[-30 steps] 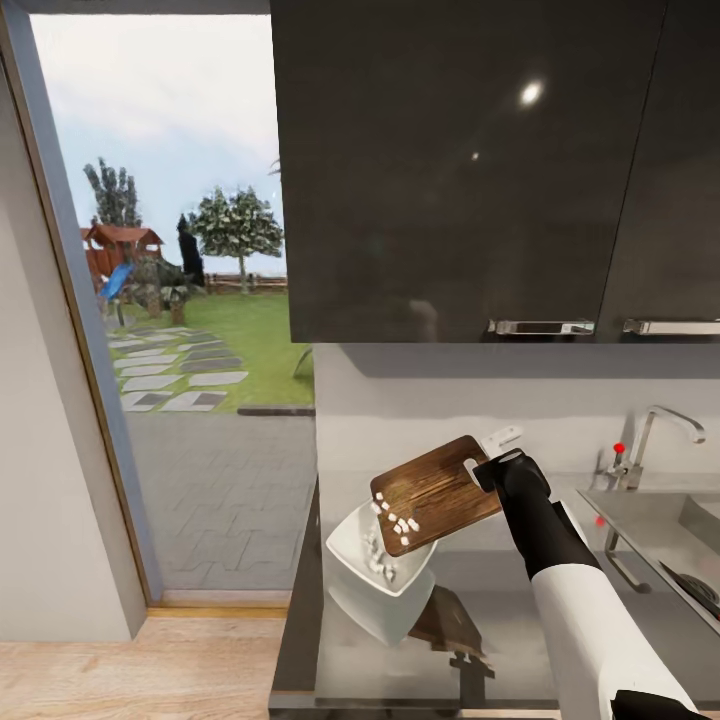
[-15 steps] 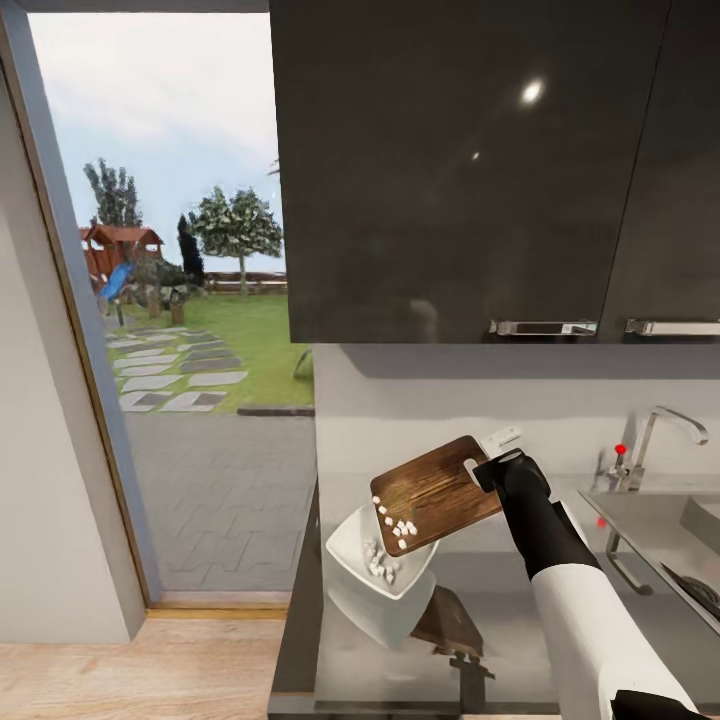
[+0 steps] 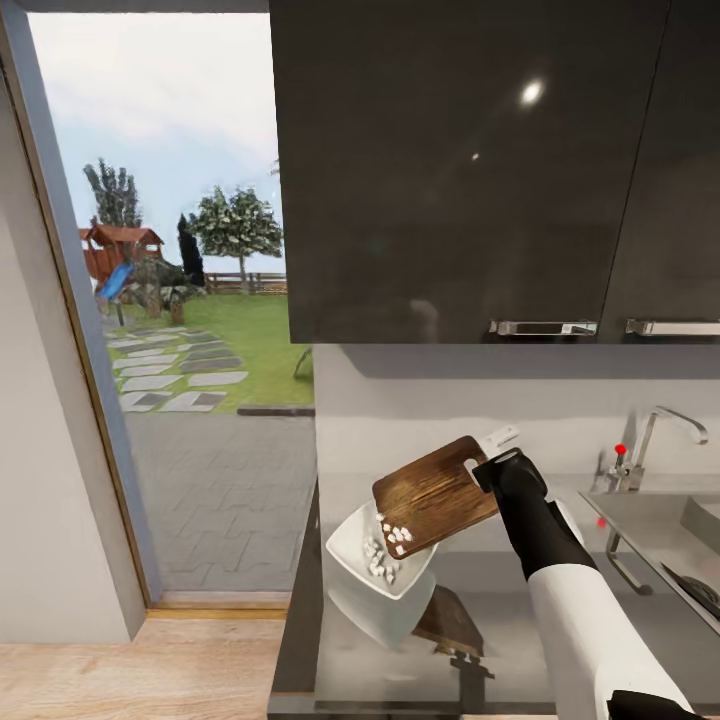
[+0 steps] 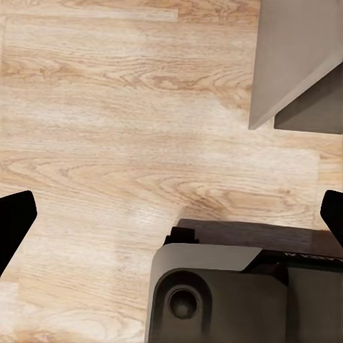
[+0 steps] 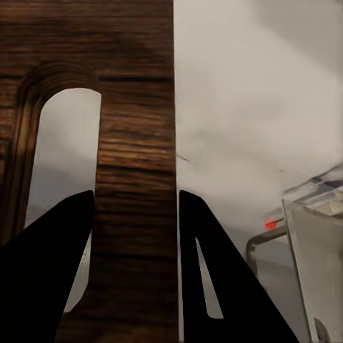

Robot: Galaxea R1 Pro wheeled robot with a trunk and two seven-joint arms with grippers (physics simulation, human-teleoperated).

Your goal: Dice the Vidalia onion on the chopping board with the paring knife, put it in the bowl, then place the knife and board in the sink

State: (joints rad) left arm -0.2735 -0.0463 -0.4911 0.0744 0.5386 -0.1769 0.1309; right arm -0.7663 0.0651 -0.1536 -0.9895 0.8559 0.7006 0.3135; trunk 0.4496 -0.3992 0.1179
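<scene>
In the lower part of the head view the chopping board (image 3: 436, 495) is held tilted, its lower corner over the bowl (image 3: 372, 560) on the table (image 3: 520, 620), and white diced onion (image 3: 397, 535) is seen at that corner and inside the bowl. The right pincer (image 3: 492, 463) is clamped on the strip of board beside the handle slot, while the left pincer (image 4: 171, 214) is spread apart above the wood floor (image 4: 107, 143). The board is judged stiff and light, best gripped at this handle edge; the loose dice will slide readily.
</scene>
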